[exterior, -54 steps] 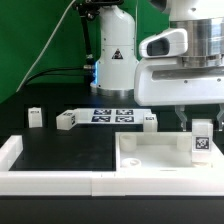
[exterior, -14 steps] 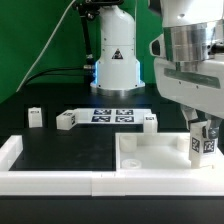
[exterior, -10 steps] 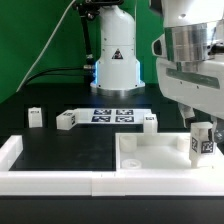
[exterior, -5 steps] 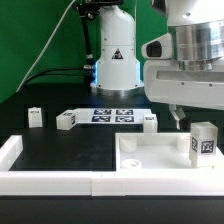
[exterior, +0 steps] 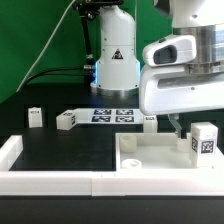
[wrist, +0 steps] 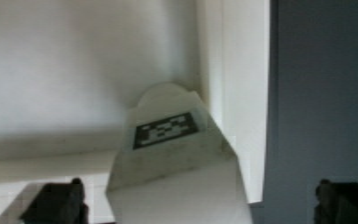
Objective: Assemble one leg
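Observation:
A leg point(exterior: 204, 142), a small white post with a tag on its face, stands upright at the right end of the large flat white plate point(exterior: 150, 155) in the exterior view. My gripper point(exterior: 185, 124) hangs just above and slightly behind it, open and holding nothing. In the wrist view the same leg point(wrist: 172, 150) stands between and beyond my two dark fingertips point(wrist: 51, 205), apart from both. My gripper point(wrist: 201, 205) is spread wide there. Three more legs lie on the black table: one point(exterior: 35, 117), a second point(exterior: 66, 121) and a third point(exterior: 150, 121).
The marker board point(exterior: 112, 115) lies at the back of the table before the robot base point(exterior: 115, 60). A white raised border point(exterior: 50, 180) runs along the front and the exterior view's left edge.
My gripper was shut on the leg, holding it at the plate's right end. It has opened, let go and come down slightly. The leg stays standing on the plate.

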Tool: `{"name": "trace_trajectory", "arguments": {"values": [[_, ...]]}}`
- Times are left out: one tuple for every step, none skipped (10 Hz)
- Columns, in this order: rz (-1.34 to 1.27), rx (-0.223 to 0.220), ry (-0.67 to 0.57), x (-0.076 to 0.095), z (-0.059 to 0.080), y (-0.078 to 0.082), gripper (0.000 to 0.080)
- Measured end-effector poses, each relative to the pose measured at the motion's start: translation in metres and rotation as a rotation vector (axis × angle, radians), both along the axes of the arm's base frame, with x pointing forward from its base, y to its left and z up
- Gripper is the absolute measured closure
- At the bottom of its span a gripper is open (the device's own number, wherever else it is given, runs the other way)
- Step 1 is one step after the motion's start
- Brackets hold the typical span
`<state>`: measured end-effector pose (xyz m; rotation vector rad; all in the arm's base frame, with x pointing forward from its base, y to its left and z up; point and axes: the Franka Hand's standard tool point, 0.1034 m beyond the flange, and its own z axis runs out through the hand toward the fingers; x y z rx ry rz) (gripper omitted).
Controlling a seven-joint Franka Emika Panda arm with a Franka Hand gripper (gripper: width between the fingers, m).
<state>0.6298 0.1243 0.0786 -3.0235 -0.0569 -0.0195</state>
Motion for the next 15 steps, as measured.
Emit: {"name": "trace_trajectory", "arguments": {"values": [[0.038, -0.001, -0.009, 0.0, -0.001, -0.001, 0.0151], [0.04, -0.001, -0.009, 0.0, -0.001, -0.002, 0.0163], [0.039, -0.001, -0.009, 0.0, -0.001, -0.002, 0.0163], [0.039, -0.002, -0.009, 0.0, -0.001, -0.002, 0.033], [0.039, -0.002, -0.009, 0.0, -0.001, -0.002, 0.033], [0.036, -0.004, -0.009, 0.001, -0.001, -0.005, 0.0501], [0.026, -0.004, -0.008, 0.001, -0.001, -0.005, 0.0501], [0.003, -0.004, -0.006, 0.001, -0.001, -0.006, 0.0501], [-0.024, -0.002, -0.004, 0.001, -0.001, -0.006, 0.0501], [-0.204, 0.004, 0.005, 0.002, -0.001, -0.009, 0.0501], [-0.338, 0.007, 0.021, 0.002, -0.002, -0.01, 0.0501], [-0.518, 0.02, 0.045, 0.003, -0.002, -0.012, 0.0503], [-0.685, 0.031, 0.069, 0.002, -0.002, -0.013, 0.0503], [-0.765, 0.032, 0.081, 0.002, -0.002, -0.013, 0.0502], [-0.922, 0.047, 0.113, 0.001, -0.003, -0.012, 0.0502]]}}
